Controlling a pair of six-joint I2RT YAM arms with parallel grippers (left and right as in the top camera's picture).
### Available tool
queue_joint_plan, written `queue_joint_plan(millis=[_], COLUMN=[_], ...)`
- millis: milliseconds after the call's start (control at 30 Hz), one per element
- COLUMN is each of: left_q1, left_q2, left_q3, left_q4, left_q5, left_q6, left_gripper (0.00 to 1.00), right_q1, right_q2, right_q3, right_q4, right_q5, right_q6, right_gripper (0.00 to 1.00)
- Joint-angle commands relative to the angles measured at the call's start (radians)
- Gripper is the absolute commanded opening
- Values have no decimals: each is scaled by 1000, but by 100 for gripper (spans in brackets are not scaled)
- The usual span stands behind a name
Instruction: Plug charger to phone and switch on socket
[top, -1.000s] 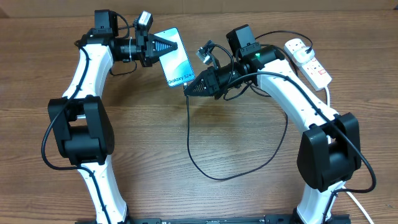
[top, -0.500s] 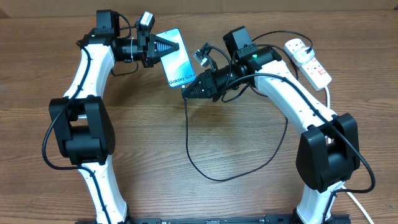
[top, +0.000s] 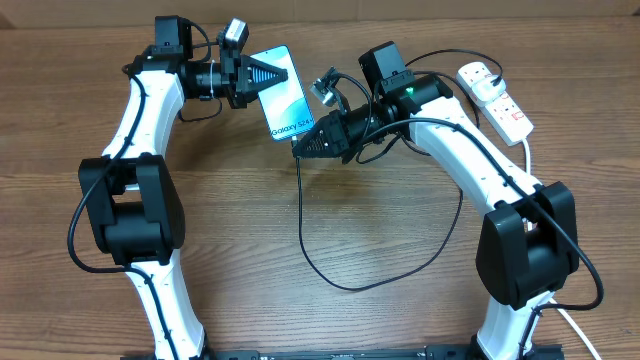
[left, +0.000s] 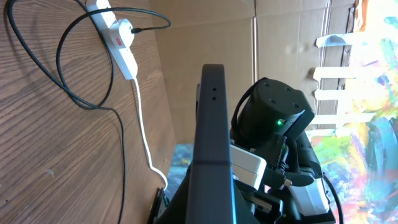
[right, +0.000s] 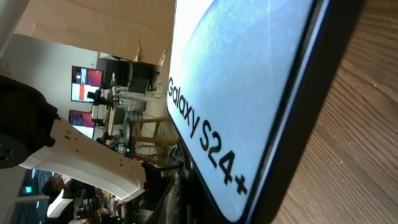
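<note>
Right tool (top: 298, 147) edged closer to phone (top: 287, 100); charger (top: 305, 235) tip hidden.

Lit phone (top: 283, 92) tilted; black charger (top: 301, 212) looped beneath; white socket (top: 497, 99) far right.

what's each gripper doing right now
left gripper: closed, holding the phone
right gripper: closed, holding the charger
</note>
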Motion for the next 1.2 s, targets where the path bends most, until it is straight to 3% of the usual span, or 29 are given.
queue_joint_plan(millis=[0, 1167], left_q1=[-7, -7], left_q2=[-9, -9], left_q3=[19, 19], left_q4=[-9, -111], left_q5=[49, 49], left_q6=[23, 153], left_gripper=[4, 4], right_q1=[-7, -73], right_q2=[11, 26], right_q3=[2, 2], right_q4=[11, 11], right_q5=[-9, -9], right_q6=[-9, -13], right_gripper=[4, 4])
